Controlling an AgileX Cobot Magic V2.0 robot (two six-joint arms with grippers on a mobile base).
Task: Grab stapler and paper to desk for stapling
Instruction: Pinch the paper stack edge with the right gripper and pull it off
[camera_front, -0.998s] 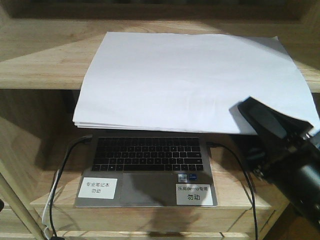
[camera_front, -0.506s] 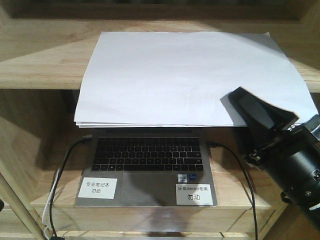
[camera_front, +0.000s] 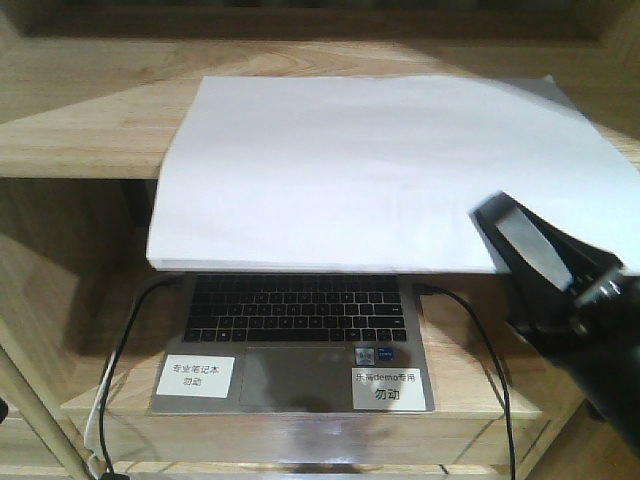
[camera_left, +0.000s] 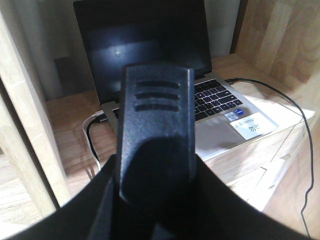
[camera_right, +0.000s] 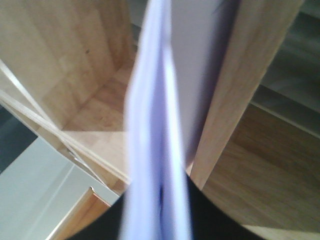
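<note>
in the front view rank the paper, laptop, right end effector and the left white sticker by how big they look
1. paper
2. laptop, visible part only
3. right end effector, though it looks bigger because it is nearer to the camera
4. left white sticker

The right arm (camera_front: 605, 360) reaches in from the lower right, blurred. The right tool (camera_front: 515, 228) tilts up and left, its dark fingers tight on either side of the paper (camera_front: 350, 170). The left tool (camera_left: 155, 100) points forward, one ribbed finger showing, its grip unreadable.
</note>
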